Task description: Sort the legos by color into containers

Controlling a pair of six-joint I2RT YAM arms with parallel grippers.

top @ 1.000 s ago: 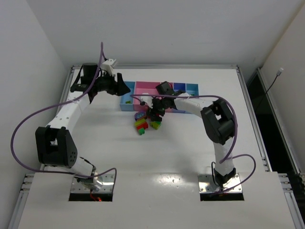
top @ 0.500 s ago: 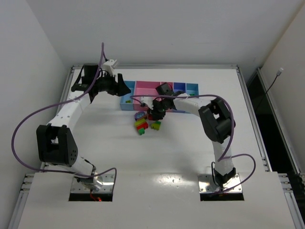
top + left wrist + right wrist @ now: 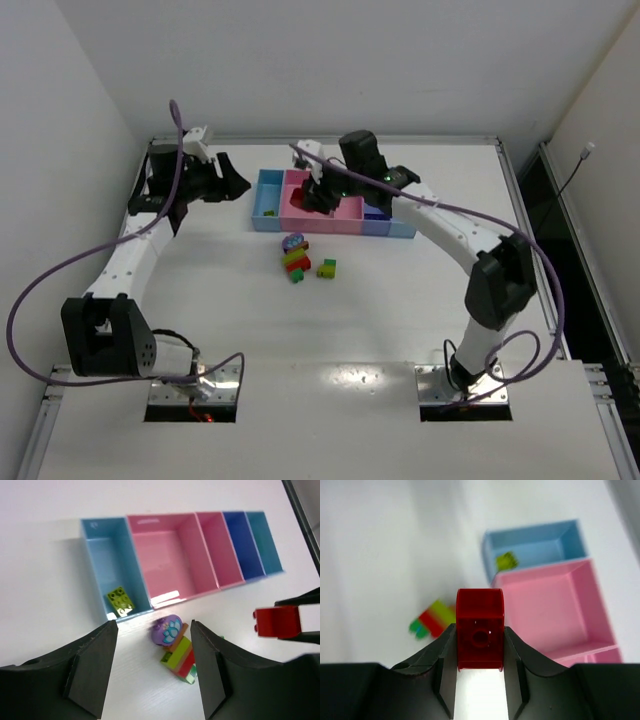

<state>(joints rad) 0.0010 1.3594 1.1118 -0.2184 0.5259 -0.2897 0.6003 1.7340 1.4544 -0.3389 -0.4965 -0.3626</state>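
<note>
Right jaws: closed on the red brick [image 3: 480, 635] — it hangs over the pink bin [image 3: 555, 605].
Left jaws: wide open, empty.
Loose legos [image 3: 296, 258]: 6 o'clock of that bin.
Bench [image 3: 330, 330]: white; walls white.

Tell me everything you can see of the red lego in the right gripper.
The red lego is a glossy plastic brick with two studs on one end and a round hollow on the face toward the wrist camera. The right gripper clamps it between its fingers, off the table, above the big pink bin. Nothing else touches it.
</note>
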